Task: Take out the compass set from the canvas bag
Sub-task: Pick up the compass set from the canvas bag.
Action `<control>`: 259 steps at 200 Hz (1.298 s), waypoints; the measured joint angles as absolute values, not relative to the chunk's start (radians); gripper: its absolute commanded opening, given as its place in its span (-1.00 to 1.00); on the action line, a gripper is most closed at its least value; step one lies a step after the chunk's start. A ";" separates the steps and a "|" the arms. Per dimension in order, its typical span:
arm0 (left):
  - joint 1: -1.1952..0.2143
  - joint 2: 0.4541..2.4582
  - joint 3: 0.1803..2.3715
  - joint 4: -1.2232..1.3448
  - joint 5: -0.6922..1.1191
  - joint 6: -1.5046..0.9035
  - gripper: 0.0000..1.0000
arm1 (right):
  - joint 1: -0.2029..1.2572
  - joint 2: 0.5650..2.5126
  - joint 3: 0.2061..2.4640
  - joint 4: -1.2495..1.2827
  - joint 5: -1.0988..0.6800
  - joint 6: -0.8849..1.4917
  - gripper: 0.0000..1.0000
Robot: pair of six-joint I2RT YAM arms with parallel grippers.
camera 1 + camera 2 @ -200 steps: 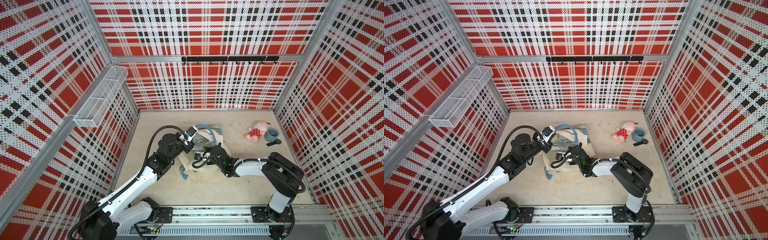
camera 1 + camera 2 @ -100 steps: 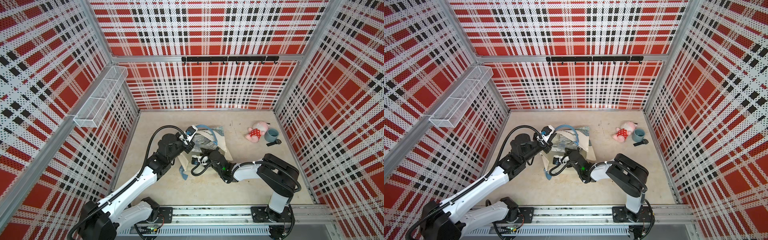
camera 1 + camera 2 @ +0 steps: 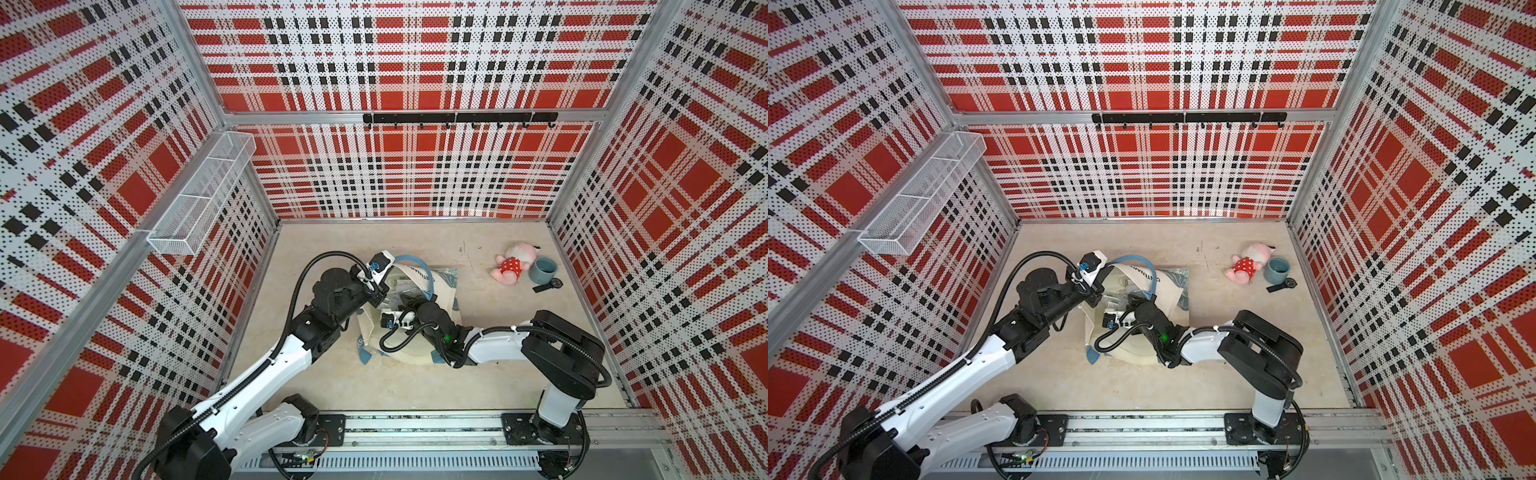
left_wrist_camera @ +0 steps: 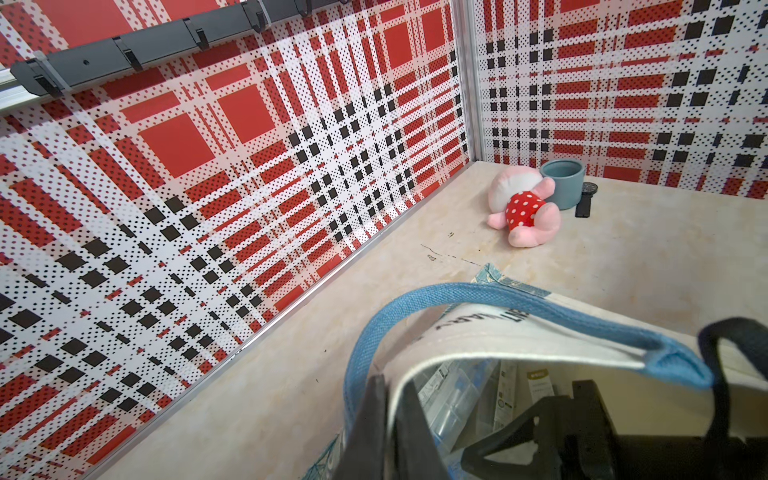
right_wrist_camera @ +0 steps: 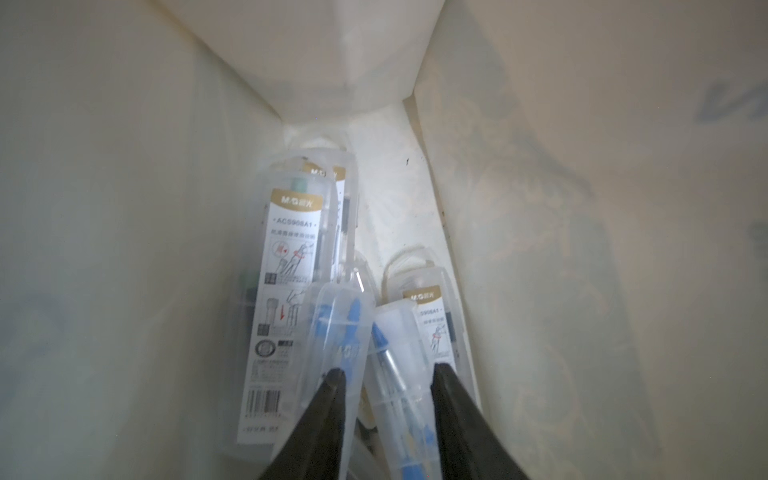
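Left claw [image 3: 376, 292] clamped shut on the cream rim at the mouth of the canvas bag [image 3: 415, 354], right by a blue strap handle [image 4: 498, 300]; the bag lies mid-worktop [image 3: 374, 395] with its mouth gaping. Right claw [image 5: 386, 374] is deep inside the bag, jaws parted and straddling one clear compass set case [image 5: 395, 365] with a blue compass in it, more labelled cases [image 5: 291, 291] piled beside it, contact with the fingers unclear. Far right corner: pink plush toy [image 3: 510, 268] against a blue-grey cup [image 3: 545, 270], black wristwatch [image 3: 548, 285] just beside the cup.
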State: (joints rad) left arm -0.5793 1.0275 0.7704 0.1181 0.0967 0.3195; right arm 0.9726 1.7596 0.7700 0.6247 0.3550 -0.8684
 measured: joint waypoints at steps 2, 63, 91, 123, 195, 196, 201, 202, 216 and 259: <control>-0.580 1.027 0.770 0.118 0.097 0.319 -1.00 | 0.972 1.760 0.770 0.622 0.355 -0.865 -0.23; -0.580 1.023 0.767 0.118 0.095 0.320 -1.00 | 0.955 1.758 0.779 0.511 0.284 -0.761 -0.10; -0.580 1.023 0.762 0.117 0.088 0.320 -1.00 | 0.914 1.762 0.815 0.445 0.246 -0.735 -0.12; -0.580 1.023 0.760 0.114 0.078 0.321 -1.00 | 0.880 1.789 0.847 0.408 0.245 -0.732 -0.21; -0.580 1.023 0.758 0.103 0.065 0.322 -1.00 | 0.868 1.863 0.873 0.427 0.279 -0.756 -0.28; -0.579 1.023 0.758 0.103 0.065 0.322 -1.00 | 0.868 1.864 0.874 0.428 0.279 -0.757 -0.28; -0.580 1.023 0.758 0.103 0.064 0.322 -1.00 | 0.867 1.868 0.875 0.437 0.282 -0.759 -0.30; -0.580 1.023 0.758 0.103 0.064 0.322 -1.00 | 0.867 1.869 0.875 0.440 0.284 -0.762 -0.30; -0.580 1.023 0.758 0.101 0.064 0.322 -1.00 | 0.867 1.883 0.875 0.466 0.298 -0.769 -0.35; -0.579 1.023 0.758 0.098 0.060 0.322 -1.00 | 0.867 1.907 0.888 0.507 0.316 -0.775 -0.44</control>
